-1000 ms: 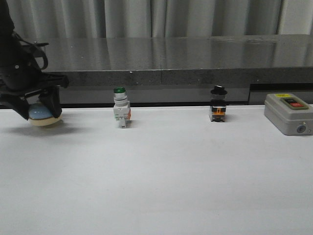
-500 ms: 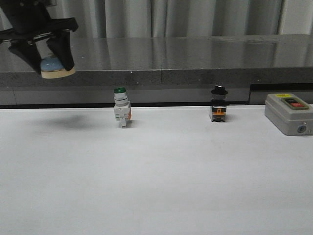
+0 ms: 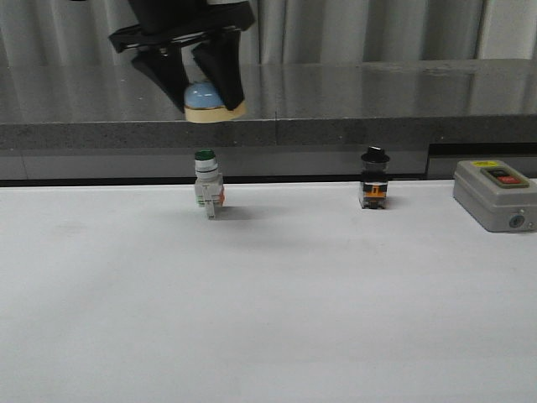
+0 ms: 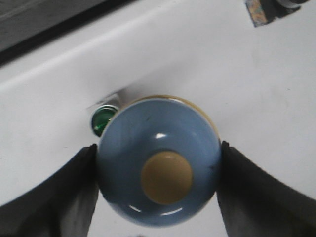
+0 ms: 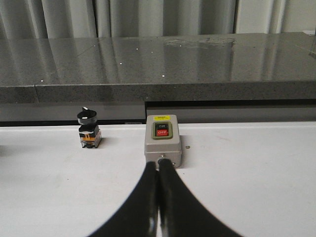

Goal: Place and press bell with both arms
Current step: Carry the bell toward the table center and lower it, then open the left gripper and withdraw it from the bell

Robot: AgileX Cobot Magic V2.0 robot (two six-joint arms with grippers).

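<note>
The bell (image 3: 208, 100), a light-blue dome on a cream base, hangs high above the table in my left gripper (image 3: 195, 75), which is shut on its sides. It is above the white green-capped switch (image 3: 207, 185). In the left wrist view the bell (image 4: 159, 160) fills the middle with its cream button up, a black finger (image 4: 74, 192) pressed on each side; the green cap (image 4: 102, 119) shows just beside it below. My right gripper (image 5: 158, 170) is shut and empty, high over the table, just in front of the grey button box (image 5: 163, 140). The right arm does not show in the front view.
A black-knobbed switch with an orange body (image 3: 374, 179) stands at mid-right. The grey box with red and green buttons (image 3: 496, 195) sits at the far right. A dark stone ledge (image 3: 336, 101) runs along the back of the white table (image 3: 268, 311).
My left gripper has lifted the bell off the table at the far left, then carried it right to above the green-capped switch. The right gripper's earlier state is not shown.
</note>
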